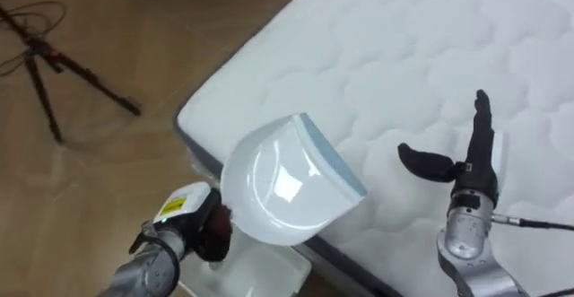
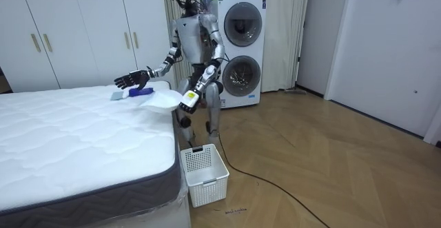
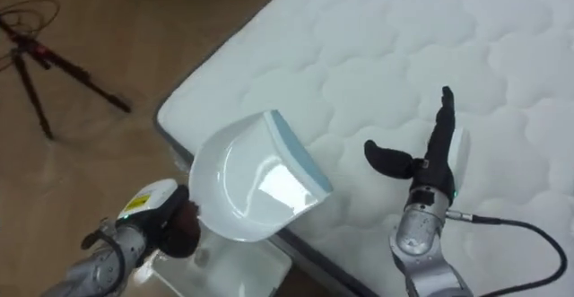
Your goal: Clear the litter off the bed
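Left eye view: your left hand (image 1: 212, 230) is gripping the white dustpan (image 1: 287, 185) at the mattress (image 1: 404, 55) edge, while your right hand (image 1: 473, 167) is hovering flat and empty. Sweeping probably comes next, so be holding it squarely over the mattress.

You see bright, even room light across the bed (image 1: 421, 46); glare glints on the dustpan (image 1: 287, 185) near its middle.

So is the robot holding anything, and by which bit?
Yes: its left hand grips the white plastic dustpan by its rear handle end. The right hand is open, holding nothing.
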You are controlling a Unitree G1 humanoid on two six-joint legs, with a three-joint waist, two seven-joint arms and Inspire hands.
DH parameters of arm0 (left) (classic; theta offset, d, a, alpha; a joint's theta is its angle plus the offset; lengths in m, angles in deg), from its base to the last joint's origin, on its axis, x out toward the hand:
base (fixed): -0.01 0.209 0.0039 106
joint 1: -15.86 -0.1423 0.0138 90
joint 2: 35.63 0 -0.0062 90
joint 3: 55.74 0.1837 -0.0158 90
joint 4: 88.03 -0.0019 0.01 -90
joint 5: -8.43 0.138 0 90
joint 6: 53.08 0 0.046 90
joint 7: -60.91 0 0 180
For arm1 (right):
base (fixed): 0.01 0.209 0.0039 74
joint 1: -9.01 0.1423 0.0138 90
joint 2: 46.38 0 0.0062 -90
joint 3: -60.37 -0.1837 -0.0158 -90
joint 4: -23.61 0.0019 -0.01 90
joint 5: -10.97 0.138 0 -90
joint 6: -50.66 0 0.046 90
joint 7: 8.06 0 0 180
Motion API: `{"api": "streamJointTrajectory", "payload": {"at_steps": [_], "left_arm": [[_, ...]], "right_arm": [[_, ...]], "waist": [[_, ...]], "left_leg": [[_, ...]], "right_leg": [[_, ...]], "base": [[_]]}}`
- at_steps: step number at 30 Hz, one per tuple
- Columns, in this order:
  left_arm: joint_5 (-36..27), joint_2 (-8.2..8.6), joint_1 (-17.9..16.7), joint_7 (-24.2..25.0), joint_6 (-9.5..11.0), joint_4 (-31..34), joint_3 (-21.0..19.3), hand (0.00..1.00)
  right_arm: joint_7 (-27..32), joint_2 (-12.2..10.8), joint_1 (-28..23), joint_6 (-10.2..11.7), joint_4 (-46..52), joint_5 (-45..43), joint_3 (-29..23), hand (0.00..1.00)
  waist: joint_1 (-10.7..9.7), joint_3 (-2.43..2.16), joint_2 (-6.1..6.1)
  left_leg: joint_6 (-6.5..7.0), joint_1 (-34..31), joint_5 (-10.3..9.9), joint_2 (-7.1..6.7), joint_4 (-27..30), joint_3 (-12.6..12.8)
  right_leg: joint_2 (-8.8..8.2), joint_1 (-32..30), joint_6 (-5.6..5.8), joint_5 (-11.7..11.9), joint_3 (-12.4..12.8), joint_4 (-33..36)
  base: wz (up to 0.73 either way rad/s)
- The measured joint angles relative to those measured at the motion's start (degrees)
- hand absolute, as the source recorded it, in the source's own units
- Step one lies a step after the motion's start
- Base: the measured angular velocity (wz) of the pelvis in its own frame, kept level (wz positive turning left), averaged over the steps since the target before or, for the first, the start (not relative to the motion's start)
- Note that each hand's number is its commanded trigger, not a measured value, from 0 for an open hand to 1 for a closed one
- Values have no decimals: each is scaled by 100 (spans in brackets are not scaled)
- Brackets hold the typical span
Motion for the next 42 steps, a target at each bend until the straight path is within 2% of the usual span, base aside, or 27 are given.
{"api": "streamJointTrajectory", "payload": {"at_steps": [1,3,4,8,11,14,15,16,17,18,19,20,22,24,27,28,29,30,38,41,42], "left_arm": [[2,7,-57,14,2,0,-4,100],[-1,7,-169,37,-1,2,-24,100],[-2,7,-204,45,-1,4,-26,100],[-18,29,-329,125,-4,27,-26,100],[-84,85,-495,133,-3,31,-96,100],[-209,84,-598,140,-3,31,-120,100],[-287,91,-643,140,3,37,-174,100],[-321,112,-787,139,0,102,-316,100],[-323,118,-888,138,-2,166,-379,100],[-323,137,-1083,138,0,297,-497,100],[-322,172,-1196,133,2,405,-591,100],[-322,189,-1210,132,13,414,-623,100],[-317,248,-1233,73,129,405,-780,100],[-314,256,-1209,-81,224,410,-820,100],[-315,265,-1218,-266,259,418,-803,100],[-315,265,-1229,-281,249,418,-802,63],[-315,264,-1225,-281,249,418,-794,38],[-322,266,-1219,-283,249,419,-794,0],[-320,287,-1212,-283,202,425,-795,0],[-322,274,-1207,-286,201,433,-801,0],[-323,265,-1196,-300,202,433,-809,0]], "right_arm": [[-97,-15,-10,1,4,3,6,0],[-199,-21,-103,6,68,3,11,0],[-201,-13,-190,17,174,4,-9,0],[-268,-14,-239,51,234,2,-90,0],[-322,-14,-280,83,233,2,-117,0],[-413,-11,-313,123,274,-8,-119,0],[-508,-3,-416,114,474,-12,-129,0],[-645,-4,-472,114,631,-13,-108,0],[-713,-4,-488,114,664,-15,-97,0],[-838,-3,-509,108,690,-23,-80,0],[-894,1,-536,98,699,-23,-80,0],[-918,7,-561,91,701,-23,-82,0],[-1077,32,-710,93,628,-85,-50,0],[-1176,26,-924,48,573,-99,-59,0],[-1271,11,-1211,-31,495,-103,-57,0],[-1271,2,-1258,-37,407,-124,-66,0],[-1271,1,-1286,-58,394,-131,-83,0],[-1272,-3,-1324,-148,393,-138,-101,0],[-1466,-9,-1354,-369,400,-468,-287,0],[-1541,-19,-1316,-406,218,-503,-282,0],[-1566,-19,-1260,-445,90,-570,-282,0]], "waist": [[74,2,9],[93,-13,39],[46,-12,53],[-85,-8,88],[-63,-2,127],[-72,1,159],[-46,-1,149],[-15,-1,145],[5,-1,148],[28,-2,151],[26,3,152],[40,1,150],[54,-1,151],[-19,-10,171],[-111,-1,155],[-204,-1,155],[-227,-1,157],[-257,-2,156],[-310,-10,145],[-296,-14,140],[-288,-13,143]], "left_leg": [[-43,0,25,64,17,-275],[-99,20,56,121,15,-753],[-124,36,64,157,11,-846],[-182,175,97,157,-88,-817],[-207,323,112,161,-84,-798],[-217,394,117,137,-74,-879],[-220,417,118,57,-103,-1009],[-220,443,119,-24,-102,-1439],[-220,473,119,-63,-95,-1753],[-219,529,119,-149,-39,-2324],[-218,562,119,-207,52,-2744],[-216,595,119,-244,56,-2900],[-209,857,112,-347,-165,-3336],[-214,982,115,-348,-409,-3442],[-225,1119,121,-346,-604,-3388],[-225,1164,121,-355,-682,-3360],[-225,1198,121,-358,-732,-3311],[-225,1256,121,-361,-823,-3244],[-223,1314,121,-438,-1028,-3212],[-219,1309,121,-456,-1005,-3006],[-217,1305,122,-451,-1018,-2842]], "right_leg": [[183,115,-51,125,96,-228],[381,305,-95,261,107,-545],[461,397,-107,304,101,-684],[534,494,-118,318,150,-768],[600,545,-127,311,328,-755],[680,457,-144,305,594,-724],[754,386,-154,290,798,-667],[893,356,-159,288,1088,-660],[958,368,-172,302,1240,-664],[1054,436,-196,332,1507,-666],[1179,480,-205,354,1773,-668],[1234,502,-202,362,1907,-669],[1447,600,-209,436,2338,-732],[1573,649,-206,583,2509,-866],[1700,662,-179,730,2561,-1000],[1697,675,-158,745,2557,-1024],[1699,674,-149,750,2558,-1028],[1705,673,-130,763,2559,-1044],[1678,669,-25,854,2633,-1138],[1685,678,-5,978,2718,-1238],[1705,676,7,1058,2770,-1319]], "base": [[-74],[-55],[-22],[-8],[-33],[-48],[-79],[-98],[-127],[-132],[-127],[-118],[-101],[-59],[-42],[-20],[-6],[-4],[0],[-24],[-43]]}}
